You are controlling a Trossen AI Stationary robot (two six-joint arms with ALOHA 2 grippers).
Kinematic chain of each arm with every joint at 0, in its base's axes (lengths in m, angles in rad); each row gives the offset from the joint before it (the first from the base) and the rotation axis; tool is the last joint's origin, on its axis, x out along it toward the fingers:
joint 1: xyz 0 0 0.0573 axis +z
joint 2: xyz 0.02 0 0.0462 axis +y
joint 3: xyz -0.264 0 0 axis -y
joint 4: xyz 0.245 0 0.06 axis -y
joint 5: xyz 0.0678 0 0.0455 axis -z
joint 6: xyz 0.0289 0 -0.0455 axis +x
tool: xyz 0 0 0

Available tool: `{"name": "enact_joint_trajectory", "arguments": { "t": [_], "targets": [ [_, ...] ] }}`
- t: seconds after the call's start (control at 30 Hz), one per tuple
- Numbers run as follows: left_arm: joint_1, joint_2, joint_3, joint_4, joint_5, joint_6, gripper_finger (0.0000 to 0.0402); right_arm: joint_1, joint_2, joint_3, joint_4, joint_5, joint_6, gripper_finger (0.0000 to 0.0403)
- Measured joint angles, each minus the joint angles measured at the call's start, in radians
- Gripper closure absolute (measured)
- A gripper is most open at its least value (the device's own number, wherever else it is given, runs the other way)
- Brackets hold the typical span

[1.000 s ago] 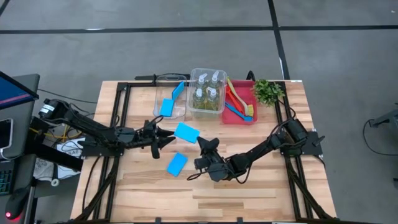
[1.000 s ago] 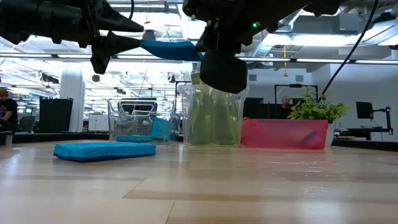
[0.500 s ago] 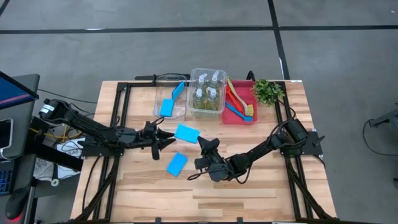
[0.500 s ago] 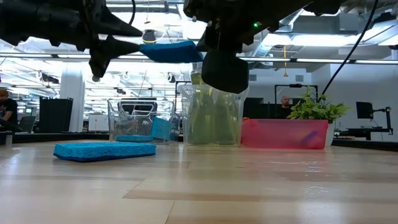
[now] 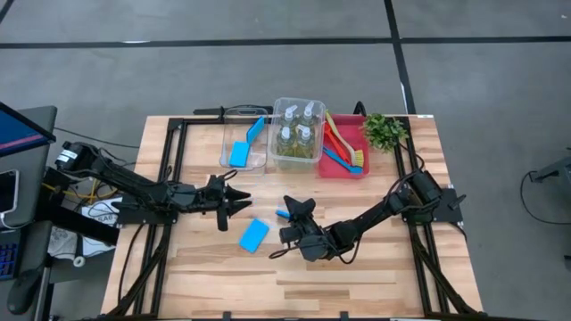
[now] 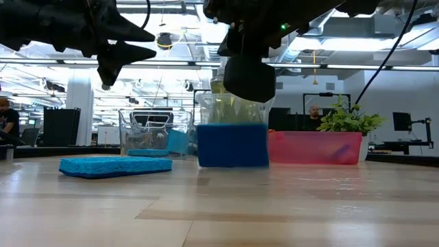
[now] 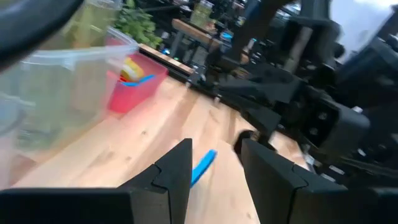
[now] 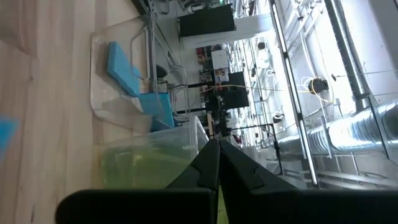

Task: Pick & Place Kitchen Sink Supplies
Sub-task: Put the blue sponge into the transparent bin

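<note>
My left gripper (image 5: 243, 200) (image 7: 216, 147) hangs open above the table's middle and holds nothing. A bright-blue sponge (image 6: 232, 145) (image 7: 203, 167) stands on edge in front of it; from above it shows only as a sliver (image 5: 281, 214). Whether that sponge rests on the table or is falling, I cannot tell. My right gripper (image 5: 291, 205) (image 8: 217, 154) is shut and raised just right of the sponge. A second blue sponge (image 5: 254, 234) (image 6: 115, 166) lies flat on the table. The bottles (image 5: 297, 132) stand in a clear bin, and the brushes (image 5: 342, 143) lie in a red bin.
At the far edge stand a clear bin (image 5: 234, 116) with two blue sponges (image 5: 241, 150), the clear bottle bin (image 5: 278, 107), the red bin (image 5: 343, 171) and a small plant (image 5: 384, 131). Bare wood stretches along the near half of the table. People and screens show in the room behind.
The blue sponge that hung high between the two grippers has come free and dropped. It has turned from flat to standing on edge, down by the table between them. Both arms have stayed about where they were.
</note>
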Motion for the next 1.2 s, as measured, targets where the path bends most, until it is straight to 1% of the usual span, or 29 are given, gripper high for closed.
{"name": "enact_joint_trajectory", "arguments": {
  "t": [0.1,0.3,0.53,0.77,0.83,0.87,0.93,1.03,1.07,1.1,1.2],
  "targets": [
    [0.0,0.007,0.0,0.002,0.04,0.0,0.0261,-0.007,0.0,0.0,-0.003,0.003,0.01,0.0403],
    [0.0,0.061,0.0,-0.001,0.043,0.007,0.0261,-0.019,0.0,0.0,-0.003,0.004,0.055,0.0403],
    [0.0,0.085,0.0,0.001,0.047,0.005,0.0261,-0.019,0.0,0.0,-0.003,0.003,0.29,0.0403],
    [0.0,0.085,0.0,0.001,0.153,-0.033,0.0261,0.002,0.0,0.0,-0.014,-0.044,0.482,0.0403],
    [0.0,0.085,0.0,0.0,0.214,-0.034,0.0261,0.009,-0.001,0.0,-0.047,-0.109,0.564,0.0403],
    [-0.003,0.085,0.0,-0.004,0.244,-0.033,0.0261,0.011,-0.001,0.0,-0.072,-0.159,0.616,0.0403],
    [-0.015,0.085,0.0,-0.031,0.271,-0.023,0.0261,0.013,-0.001,0.0,-0.132,-0.306,0.749,0.0403],
    [-0.044,0.085,0.0,-0.069,0.271,0.024,0.0261,-0.008,-0.001,0.0,-0.225,-0.598,0.92,0.0403],
    [-0.055,0.085,0.0,-0.074,0.271,0.047,0.0261,-0.017,-0.001,0.003,-0.258,-0.674,0.964,0.0403],
    [-0.066,0.085,0.0,-0.079,0.271,0.073,0.0261,-0.027,-0.001,0.01,-0.295,-0.731,1.002,0.0403],
    [-0.102,0.085,0.0,-0.08,0.25,0.162,0.0261,-0.051,-0.001,0.048,-0.42,-0.843,1.072,0.0403]
  ]
}}
